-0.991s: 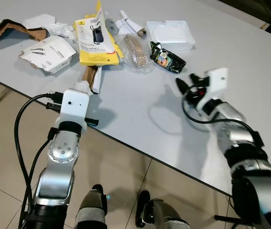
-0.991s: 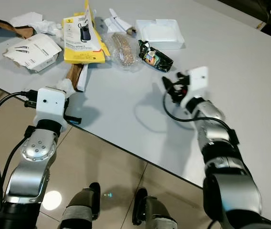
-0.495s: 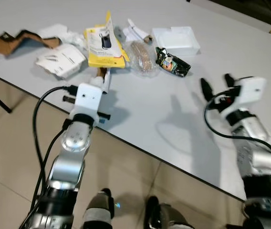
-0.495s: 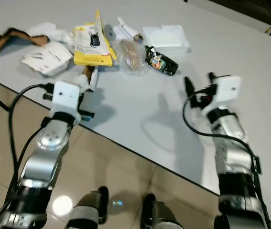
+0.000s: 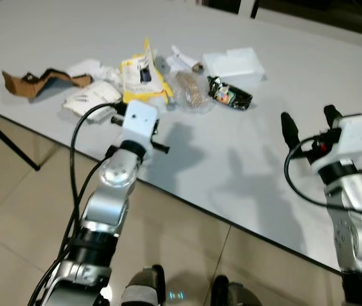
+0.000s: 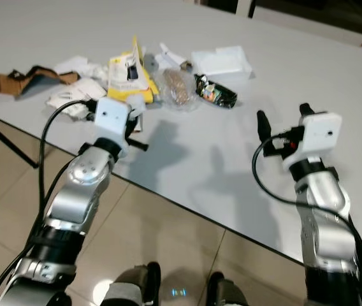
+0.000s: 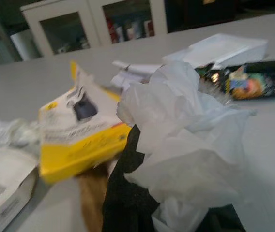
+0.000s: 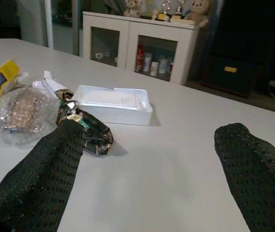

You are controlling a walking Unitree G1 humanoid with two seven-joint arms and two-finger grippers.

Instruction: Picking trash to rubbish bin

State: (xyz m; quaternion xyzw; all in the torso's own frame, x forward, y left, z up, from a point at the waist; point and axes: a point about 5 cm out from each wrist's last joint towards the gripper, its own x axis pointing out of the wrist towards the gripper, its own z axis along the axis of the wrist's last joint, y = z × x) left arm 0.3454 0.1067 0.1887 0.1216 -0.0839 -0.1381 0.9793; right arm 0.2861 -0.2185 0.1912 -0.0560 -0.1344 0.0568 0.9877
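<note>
My left gripper (image 7: pixel 174 208) is shut on a crumpled white paper (image 7: pixel 186 140) at the table's near edge; in the left eye view its white wrist block (image 5: pixel 139 121) hides the fingers. Just beyond lie a yellow package (image 5: pixel 139 73), a bubble-wrapped bundle (image 5: pixel 190 89), a dark snack wrapper (image 5: pixel 230 95) and a white foam tray (image 5: pixel 235 62). My right gripper (image 5: pixel 308 122) hovers open over bare table to the right of the wrapper, with nothing between its fingers (image 8: pixel 40 179).
A torn brown cardboard strip (image 5: pixel 37 81) and a white printed box (image 5: pixel 85 102) lie at the left of the grey table (image 5: pixel 232 166). Its near edge runs diagonally, with tiled floor (image 5: pixel 15 223) below. My feet (image 5: pixel 146 293) stand close to it.
The camera has pulled back and shifted. My right gripper has drawn away to the right of the snack wrapper. My left arm has risen at the table edge.
</note>
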